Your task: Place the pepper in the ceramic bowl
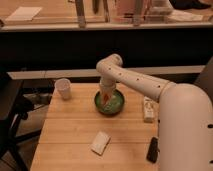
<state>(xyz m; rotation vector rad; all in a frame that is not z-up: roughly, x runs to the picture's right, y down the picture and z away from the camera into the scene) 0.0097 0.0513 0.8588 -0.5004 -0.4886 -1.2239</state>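
The green ceramic bowl (114,105) sits on the wooden table near its middle back. My gripper (106,97) hangs straight down over the bowl's left half, its tip above the rim. A small red-orange pepper (105,99) shows at the gripper's tip, well above the bowl's bottom. The white arm reaches in from the right and hides part of the bowl.
A white paper cup (63,89) stands at the back left. A pale beige block (100,142) lies at the front middle. A white packet (148,109) lies right of the bowl and a black object (153,149) lies at the front right. A black chair (10,115) stands left of the table (70,127).
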